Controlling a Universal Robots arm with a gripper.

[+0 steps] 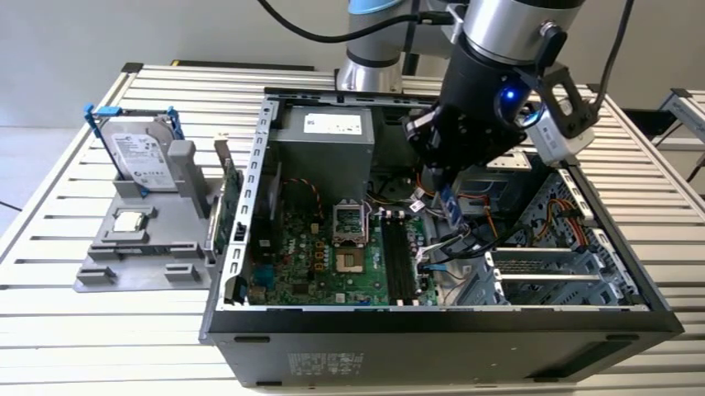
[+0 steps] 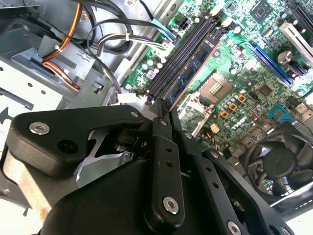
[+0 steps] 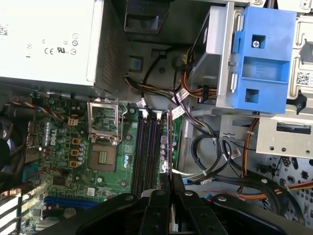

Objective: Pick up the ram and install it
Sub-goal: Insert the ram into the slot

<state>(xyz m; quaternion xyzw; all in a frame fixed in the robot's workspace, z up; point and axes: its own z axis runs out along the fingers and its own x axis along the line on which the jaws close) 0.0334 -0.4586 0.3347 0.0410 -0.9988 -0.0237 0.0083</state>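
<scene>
black gripper up close is pinched almost closed on the ram, holding the stick edge-on over the memory slots of the green motherboard inside the open computer case.

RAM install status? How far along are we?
Done: pickup. The hand is shut on the ram, which is held edge-on inside the open case. In hand: the ram hangs above the motherboard, close to the black memory slots. Left: seating. In the exterior view the ram looks raised and not yet in a slot.
</scene>
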